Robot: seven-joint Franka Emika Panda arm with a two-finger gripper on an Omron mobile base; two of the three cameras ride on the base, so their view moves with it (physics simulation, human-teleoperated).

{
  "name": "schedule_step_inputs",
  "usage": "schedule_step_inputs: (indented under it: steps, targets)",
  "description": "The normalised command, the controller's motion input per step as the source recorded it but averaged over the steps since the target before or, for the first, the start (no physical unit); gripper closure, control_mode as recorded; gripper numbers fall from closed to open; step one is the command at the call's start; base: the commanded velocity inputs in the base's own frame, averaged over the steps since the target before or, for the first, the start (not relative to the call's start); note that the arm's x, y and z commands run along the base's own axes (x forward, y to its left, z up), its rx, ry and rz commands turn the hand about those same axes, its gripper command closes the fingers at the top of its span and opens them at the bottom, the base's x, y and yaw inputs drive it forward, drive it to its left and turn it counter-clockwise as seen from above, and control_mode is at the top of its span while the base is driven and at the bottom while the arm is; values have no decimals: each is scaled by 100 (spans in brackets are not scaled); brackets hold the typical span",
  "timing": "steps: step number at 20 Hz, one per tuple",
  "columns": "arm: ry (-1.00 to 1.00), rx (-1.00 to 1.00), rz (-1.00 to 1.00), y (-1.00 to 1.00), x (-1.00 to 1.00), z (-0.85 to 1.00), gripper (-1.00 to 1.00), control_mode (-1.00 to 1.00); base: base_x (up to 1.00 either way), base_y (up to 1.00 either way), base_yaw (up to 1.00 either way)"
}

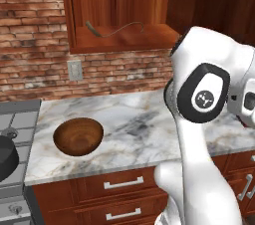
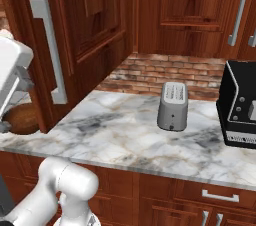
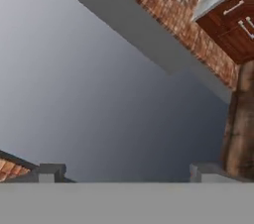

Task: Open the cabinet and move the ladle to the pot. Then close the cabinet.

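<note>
The gripper shows in the hand view with its two fingers spread wide and nothing between them, aimed at blank grey surfaces with a brick wall beyond. In the left base view the pot sits on the stove at the counter's left end, partly cut off by the frame. A wooden bowl rests near the counter's front left corner. Farther back and above, the cabinet stands open, its door swung out over the counter, and the ladle lies on the cabinet's bottom shelf.
</note>
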Motion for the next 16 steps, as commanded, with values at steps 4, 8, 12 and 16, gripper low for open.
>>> schedule_step_inputs:
  steps: [4,8,12,16]
  targets:
    - [42,43,-11,-100,40,6,-100,-100,0,0,0]
    - [46,35,-6,-100,94,0,-100,-100,0,0,0]
    - [46,30,-2,-99,96,-11,-100,-100,0,0,0]
    - [24,6,0,-27,37,-16,-100,-100,0,0,0]
